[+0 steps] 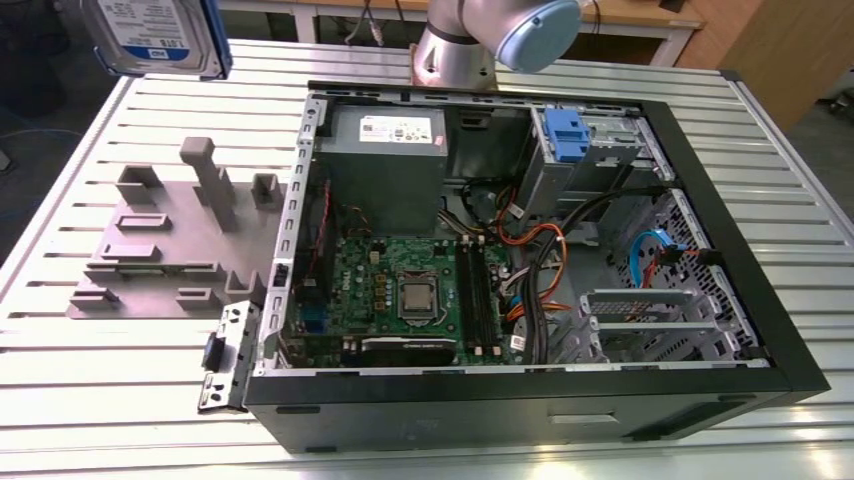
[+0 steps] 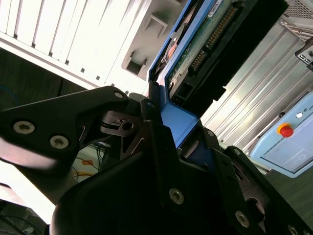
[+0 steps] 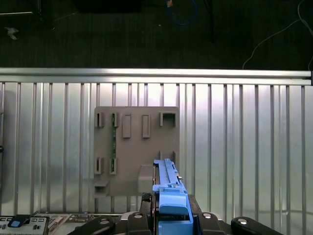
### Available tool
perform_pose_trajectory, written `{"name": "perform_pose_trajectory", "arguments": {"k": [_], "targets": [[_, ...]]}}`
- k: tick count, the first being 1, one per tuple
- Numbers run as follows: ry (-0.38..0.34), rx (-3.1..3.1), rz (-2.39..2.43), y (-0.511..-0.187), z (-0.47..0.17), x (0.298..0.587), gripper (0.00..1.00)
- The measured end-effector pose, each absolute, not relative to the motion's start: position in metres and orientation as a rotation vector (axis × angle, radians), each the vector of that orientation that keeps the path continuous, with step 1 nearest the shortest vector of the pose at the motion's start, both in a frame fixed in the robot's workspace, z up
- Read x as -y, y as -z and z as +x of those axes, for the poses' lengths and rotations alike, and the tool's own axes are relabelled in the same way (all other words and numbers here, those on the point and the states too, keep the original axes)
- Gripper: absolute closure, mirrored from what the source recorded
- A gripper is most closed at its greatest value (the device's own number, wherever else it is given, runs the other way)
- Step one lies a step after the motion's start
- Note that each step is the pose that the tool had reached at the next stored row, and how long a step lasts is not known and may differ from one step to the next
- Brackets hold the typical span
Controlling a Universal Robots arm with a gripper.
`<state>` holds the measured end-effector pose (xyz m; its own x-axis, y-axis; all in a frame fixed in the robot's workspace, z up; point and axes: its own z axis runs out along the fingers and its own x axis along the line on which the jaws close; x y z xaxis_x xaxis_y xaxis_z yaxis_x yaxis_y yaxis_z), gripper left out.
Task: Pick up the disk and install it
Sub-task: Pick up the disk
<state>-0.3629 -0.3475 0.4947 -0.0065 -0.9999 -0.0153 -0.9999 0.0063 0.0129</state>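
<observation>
**A:** What is carried by the slatted metal table [image 1: 120,400]?

**B:** An open computer case [image 1: 727,200] is laid on its side, toward the table's edge at the exterior view's right. A grey slotted fixture [image 1: 154,260] is set just beside the case, toward the edge at the exterior view's left.

**A:** What is held inside the case?

**B:** A grey power supply [image 1: 380,170] is seated in the far corner at the exterior view's left. A green motherboard [image 1: 360,285] is laid between it and the near wall, with a processor socket [image 1: 411,300] at its middle. Orange and black cables [image 1: 534,250] are bundled between the motherboard and a metal drive cage [image 1: 647,320], which is placed by the near corner at the exterior view's right. A blue plastic latch piece [image 1: 567,135] is laid flat on top of a metal drive bay by the far wall.

**A:** And in the fixture?

**B:** A thin green strip [image 3: 113,142] is seen in one row of slots.

**A:** Where is the disk, and how is the tool set?

**B:** The disk [image 1: 150,35] is held off the table, over its far corner at the exterior view's left, well apart from the case. In both wrist views the gripper [image 2: 182,128] [image 3: 171,215] is seen clamped on the disk [image 2: 230,34] [image 3: 168,183], its jaws closed against the blue side rails.
</observation>
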Motion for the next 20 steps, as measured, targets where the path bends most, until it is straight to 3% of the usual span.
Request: {"name": "perform_pose_trajectory", "arguments": {"k": [20], "targets": [[-0.031,-2.227,-2.213,-0.495,-0.345,0.347,0.63]]}}
